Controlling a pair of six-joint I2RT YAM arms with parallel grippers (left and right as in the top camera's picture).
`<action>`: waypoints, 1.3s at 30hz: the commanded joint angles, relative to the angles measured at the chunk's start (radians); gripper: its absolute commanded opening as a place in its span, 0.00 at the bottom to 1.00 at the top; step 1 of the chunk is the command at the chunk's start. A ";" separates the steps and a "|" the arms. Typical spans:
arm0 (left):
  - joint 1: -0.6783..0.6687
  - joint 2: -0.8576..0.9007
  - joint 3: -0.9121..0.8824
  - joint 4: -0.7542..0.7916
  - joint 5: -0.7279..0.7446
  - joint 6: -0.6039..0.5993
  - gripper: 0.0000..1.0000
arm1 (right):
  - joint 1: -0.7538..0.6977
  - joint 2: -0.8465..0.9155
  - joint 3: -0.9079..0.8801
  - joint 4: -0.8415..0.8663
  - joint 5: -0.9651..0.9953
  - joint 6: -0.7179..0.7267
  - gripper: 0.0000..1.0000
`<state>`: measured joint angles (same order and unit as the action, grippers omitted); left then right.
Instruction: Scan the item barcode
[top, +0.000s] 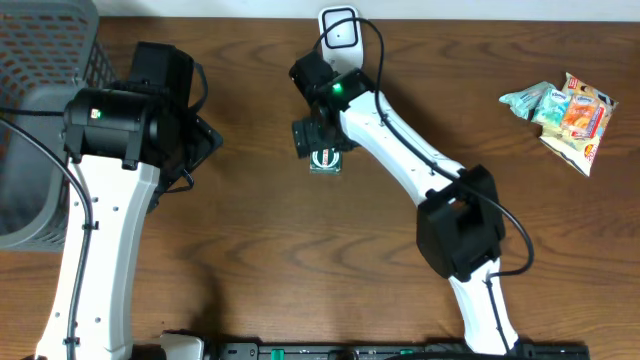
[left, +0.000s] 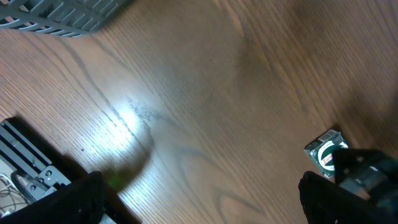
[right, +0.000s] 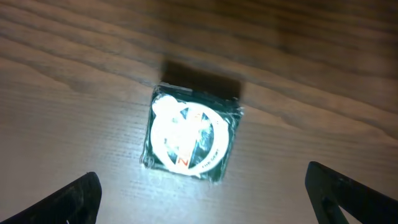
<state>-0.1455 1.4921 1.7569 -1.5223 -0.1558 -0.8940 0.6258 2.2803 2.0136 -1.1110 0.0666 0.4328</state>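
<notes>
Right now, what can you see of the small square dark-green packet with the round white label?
The small square dark-green packet lies flat on the brown wooden table, label up, slightly rotated. Its wrapper looks like glossy film with crinkled edges. A round white label with green and red print covers most of the top; glare washes out the text. No barcode shows on this face. Only the table touches it: the right gripper hovers open above, one finger to each side.
</notes>
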 joint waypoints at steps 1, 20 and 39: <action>0.005 0.002 -0.002 -0.006 -0.006 -0.006 0.98 | 0.023 0.076 -0.014 0.000 0.007 0.023 0.99; 0.005 0.002 -0.002 -0.006 -0.006 -0.006 0.98 | -0.050 0.131 -0.013 -0.079 0.010 -0.392 0.67; 0.005 0.002 -0.002 -0.006 -0.006 -0.006 0.98 | -0.150 -0.054 -0.013 -0.107 -0.159 -0.379 0.75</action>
<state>-0.1455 1.4921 1.7569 -1.5223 -0.1558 -0.8940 0.4656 2.2536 2.0010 -1.2461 0.0883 -0.1013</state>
